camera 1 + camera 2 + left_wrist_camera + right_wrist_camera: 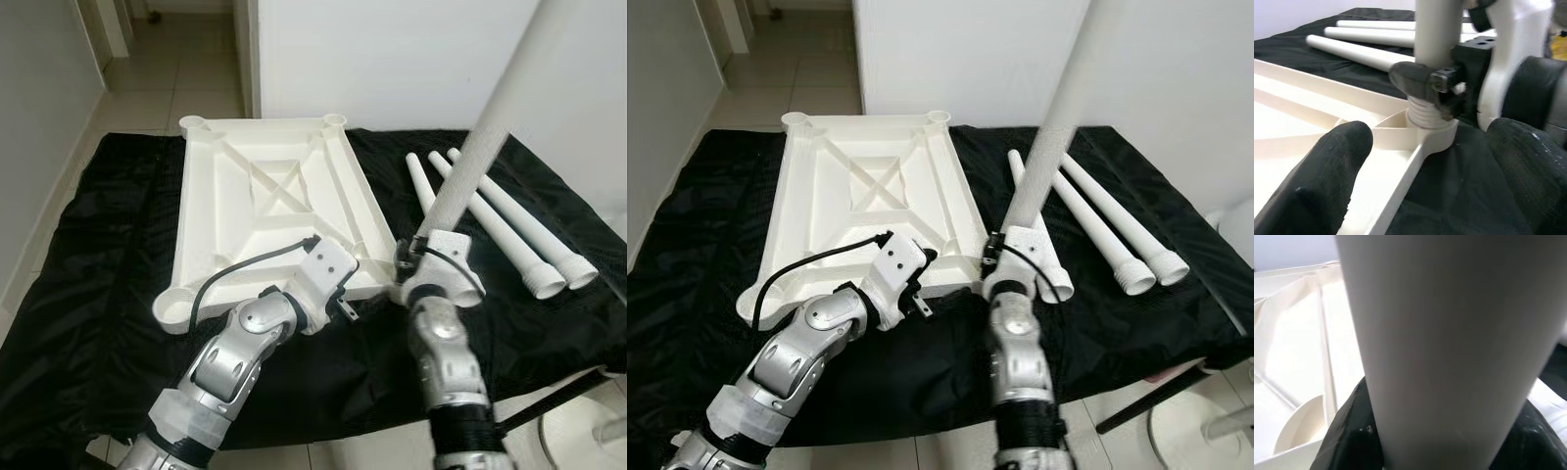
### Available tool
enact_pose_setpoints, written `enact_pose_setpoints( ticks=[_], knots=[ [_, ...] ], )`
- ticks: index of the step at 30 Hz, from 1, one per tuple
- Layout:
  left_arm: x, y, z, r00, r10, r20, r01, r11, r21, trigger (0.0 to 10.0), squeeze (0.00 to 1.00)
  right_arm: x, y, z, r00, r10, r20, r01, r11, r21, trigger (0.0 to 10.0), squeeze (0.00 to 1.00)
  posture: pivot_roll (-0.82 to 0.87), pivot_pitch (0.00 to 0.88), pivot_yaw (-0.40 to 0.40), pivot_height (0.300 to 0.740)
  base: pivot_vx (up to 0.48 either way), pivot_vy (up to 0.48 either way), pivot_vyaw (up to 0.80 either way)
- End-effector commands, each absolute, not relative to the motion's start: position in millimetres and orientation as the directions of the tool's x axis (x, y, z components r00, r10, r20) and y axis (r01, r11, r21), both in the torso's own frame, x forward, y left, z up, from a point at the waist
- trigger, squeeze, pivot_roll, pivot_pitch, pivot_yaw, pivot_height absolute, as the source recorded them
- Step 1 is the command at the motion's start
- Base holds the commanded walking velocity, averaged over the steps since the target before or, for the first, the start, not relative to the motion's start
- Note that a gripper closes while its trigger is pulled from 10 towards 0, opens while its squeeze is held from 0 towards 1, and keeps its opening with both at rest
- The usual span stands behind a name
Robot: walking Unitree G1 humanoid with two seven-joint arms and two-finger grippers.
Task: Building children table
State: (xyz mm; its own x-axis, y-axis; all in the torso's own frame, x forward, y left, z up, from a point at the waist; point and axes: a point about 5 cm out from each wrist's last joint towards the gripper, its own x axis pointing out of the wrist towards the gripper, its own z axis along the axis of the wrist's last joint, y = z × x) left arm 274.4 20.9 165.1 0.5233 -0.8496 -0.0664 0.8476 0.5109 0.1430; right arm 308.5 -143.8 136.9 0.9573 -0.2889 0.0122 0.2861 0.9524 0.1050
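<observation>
The white tabletop (265,196) lies upside down on a black cloth (98,274). My right gripper (416,257) is shut on a white leg (480,147) that it holds nearly upright. The leg's threaded end (1425,115) sits in the near right corner socket (1432,137). In the right wrist view the leg (1449,342) stands between black fingers (1347,431). My left gripper (345,299) rests at the tabletop's near edge beside that socket, its fingers (1327,171) open and wide apart over the rim.
Three spare legs (500,225) lie side by side on the cloth to the right. A white wall stands behind, and a tiled corridor (167,69) runs off at the back left. A white stand base (588,431) is on the floor at the lower right.
</observation>
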Motion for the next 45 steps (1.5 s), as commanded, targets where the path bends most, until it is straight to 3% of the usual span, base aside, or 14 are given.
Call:
enact_pose_setpoints(
  ticks=[1,14,15,24,25,32,42,45],
  knots=[
    [274.3,21.0,162.7,0.526,-0.847,-0.070,0.846,0.513,0.149,10.0,0.00,302.7,-146.1,131.7,0.943,-0.332,-0.018,0.331,0.936,0.122,10.0,0.00,-0.07,0.000,-0.030,0.740,0.000,0.000,0.00],
    [274.4,19.7,163.0,0.524,-0.849,-0.066,0.846,0.510,0.156,10.0,0.00,301.2,-151.2,141.4,0.942,-0.337,0.002,0.335,0.936,0.112,10.0,0.00,-0.07,0.000,-0.033,0.740,0.000,0.000,0.00],
    [274.6,19.8,163.1,0.524,-0.849,-0.064,0.846,0.510,0.157,10.0,0.00,300.6,-150.2,143.5,0.947,-0.321,0.014,0.317,0.941,0.118,10.0,1.00,-0.07,0.000,-0.033,0.740,0.000,0.000,0.00],
    [275.6,19.6,163.9,0.522,-0.851,-0.059,0.846,0.508,0.164,10.0,0.00,301.1,-159.4,152.9,0.972,-0.215,0.090,0.206,0.973,0.101,10.0,1.00,-0.07,0.000,-0.030,0.740,0.000,0.000,0.00],
    [275.6,20.0,163.8,0.521,-0.852,-0.059,0.846,0.506,0.166,10.0,0.00,302.0,-161.8,151.7,0.983,-0.162,0.085,0.154,0.983,0.096,10.0,0.00,-0.07,0.000,-0.027,0.740,0.000,0.000,0.00],
    [274.4,23.4,161.9,0.514,-0.855,-0.066,0.849,0.496,0.181,10.0,0.00,307.3,-175.4,150.3,0.998,0.024,0.065,-0.027,0.998,0.051,10.0,0.00,-0.07,0.000,-0.022,0.740,0.000,0.000,0.00],
    [273.8,26.7,163.3,0.500,-0.864,-0.059,0.854,0.480,0.202,10.0,0.00,315.5,-188.3,151.1,0.986,0.160,0.058,-0.159,0.987,-0.018,10.0,0.00,-0.06,0.000,-0.018,0.740,0.000,0.000,0.00],
    [269.8,30.3,162.8,0.448,-0.892,-0.065,0.883,0.430,0.187,10.0,0.00,326.3,-186.5,150.8,0.927,0.375,0.024,-0.372,0.924,-0.092,10.0,0.00,-0.06,0.000,-0.003,0.740,0.000,0.000,0.00]
  ],
)
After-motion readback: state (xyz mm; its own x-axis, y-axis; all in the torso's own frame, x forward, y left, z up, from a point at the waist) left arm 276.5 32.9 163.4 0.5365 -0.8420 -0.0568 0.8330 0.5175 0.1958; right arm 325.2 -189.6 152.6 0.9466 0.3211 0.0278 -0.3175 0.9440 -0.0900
